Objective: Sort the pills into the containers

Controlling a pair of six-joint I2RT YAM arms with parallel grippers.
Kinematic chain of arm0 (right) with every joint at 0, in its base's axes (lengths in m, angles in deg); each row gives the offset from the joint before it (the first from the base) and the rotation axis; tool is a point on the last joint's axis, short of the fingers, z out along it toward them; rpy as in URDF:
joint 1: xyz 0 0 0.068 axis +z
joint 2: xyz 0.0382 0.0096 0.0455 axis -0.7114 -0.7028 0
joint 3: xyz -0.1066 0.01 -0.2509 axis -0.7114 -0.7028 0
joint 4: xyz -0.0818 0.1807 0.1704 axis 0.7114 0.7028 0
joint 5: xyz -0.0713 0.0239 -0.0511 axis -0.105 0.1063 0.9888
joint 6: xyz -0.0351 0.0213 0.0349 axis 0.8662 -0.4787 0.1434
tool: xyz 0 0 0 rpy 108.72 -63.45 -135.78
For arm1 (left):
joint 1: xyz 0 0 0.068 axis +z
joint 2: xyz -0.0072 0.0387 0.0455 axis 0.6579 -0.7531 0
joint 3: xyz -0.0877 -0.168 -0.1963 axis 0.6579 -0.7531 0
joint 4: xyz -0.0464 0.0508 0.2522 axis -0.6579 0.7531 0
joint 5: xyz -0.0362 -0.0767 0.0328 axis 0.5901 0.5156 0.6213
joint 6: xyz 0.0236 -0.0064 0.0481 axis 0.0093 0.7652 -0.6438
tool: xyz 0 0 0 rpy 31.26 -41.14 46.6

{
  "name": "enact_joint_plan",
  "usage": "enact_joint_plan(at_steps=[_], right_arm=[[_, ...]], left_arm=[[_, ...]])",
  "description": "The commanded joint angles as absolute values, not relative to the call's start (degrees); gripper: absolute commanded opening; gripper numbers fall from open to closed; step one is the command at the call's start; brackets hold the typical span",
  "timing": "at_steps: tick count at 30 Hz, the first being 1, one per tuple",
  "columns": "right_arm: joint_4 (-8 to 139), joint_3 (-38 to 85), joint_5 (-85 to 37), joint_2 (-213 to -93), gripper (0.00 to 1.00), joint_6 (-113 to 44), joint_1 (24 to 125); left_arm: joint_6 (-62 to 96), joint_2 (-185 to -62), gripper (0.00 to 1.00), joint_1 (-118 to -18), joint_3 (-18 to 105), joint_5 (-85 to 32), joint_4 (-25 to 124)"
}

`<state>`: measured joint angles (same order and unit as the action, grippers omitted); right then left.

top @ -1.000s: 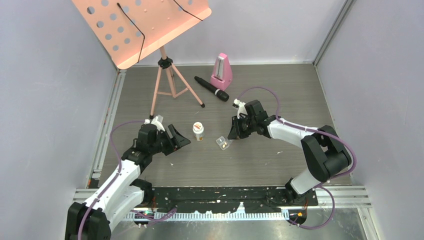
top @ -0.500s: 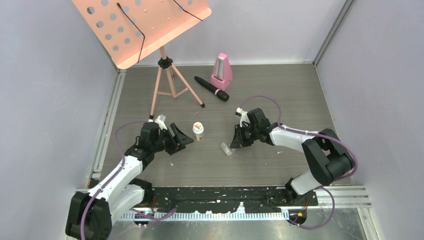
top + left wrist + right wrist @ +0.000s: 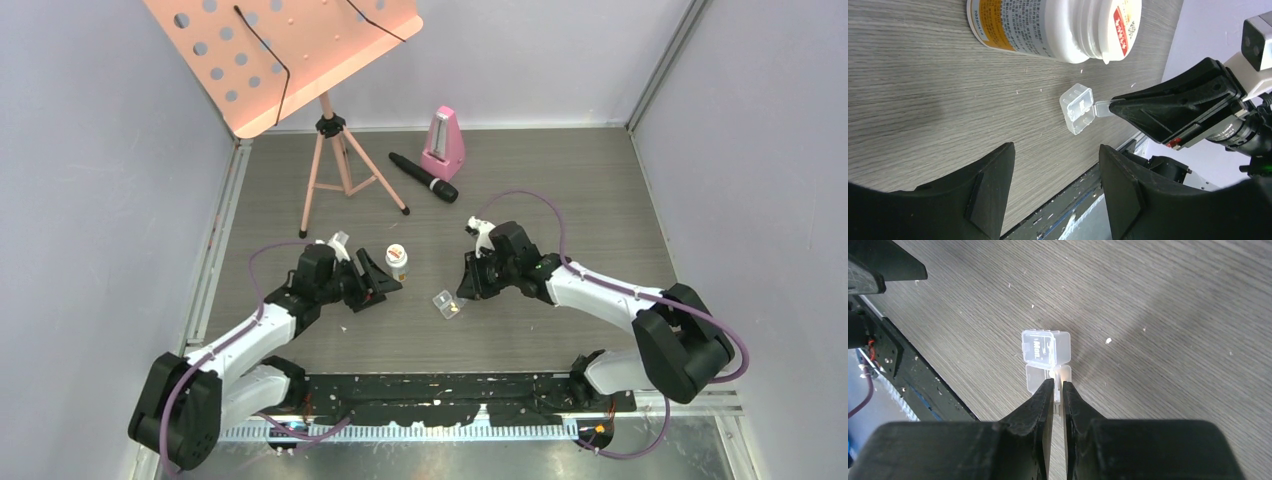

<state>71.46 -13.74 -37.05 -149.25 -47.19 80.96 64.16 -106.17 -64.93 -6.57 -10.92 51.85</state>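
Pill box (image 3: 446, 303) (image 3: 1078, 108) (image 3: 1046, 354): clear, two compartments joined; it is held just above the grey wood-grain surface (image 3: 580, 190), in the near middle between the two arms.
Box detail: in the right wrist view, the far compartment carries a lid with raised lettering that reads "Mon". The near compartment sits right at the fingertips.
Right end effector (image 3: 463, 291) (image 3: 1058, 386) (image 3: 1114, 104): clenched to a narrow slit on a thin clear flap at the box's edge. The flap runs from the box straight into the finger tips, as the left wrist view shows.
Box relative to right end effector: touching, directly ahead of the tips, with its body held beyond them above the surface.
Left end effector (image 3: 386, 288) (image 3: 1055, 150): released, fingers spread wide with nothing between them.
Box relative to left end effector: ahead and apart, seen through the gap between the spread fingers.
Small bottle (image 3: 397, 262) (image 3: 1048, 25): white cap, orange label, upright just ahead of the left end effector and apart from the box.
Pills (image 3: 452, 308): only a faint yellowish fleck at the box in the top view; the wrist views do not resolve them.
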Motion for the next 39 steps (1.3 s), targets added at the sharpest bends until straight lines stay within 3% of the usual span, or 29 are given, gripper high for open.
enact_joint_plan(at_steps=[1,12,22,39], right_arm=[[73.27,-11.98,-32.32,-148.72,0.19,-47.11,82.57],[73.22,-10.02,-29.70,-150.45,0.23,-50.10,85.99],[73.98,-10.37,-24.65,-150.69,0.50,-55.05,86.72],[79.05,-10.88,-21.81,-141.58,0.56,-63.50,85.07]], left_arm=[[66.28,-108.87,0.64,-66.40,-6.46,-11.88,46.35],[71.47,-117.51,0.60,-72.14,-4.28,-12.36,42.28],[78.53,-124.71,0.59,-77.90,-5.38,-17.45,31.73],[87.14,-130.73,0.49,-86.45,-3.78,-27.90,28.97]])
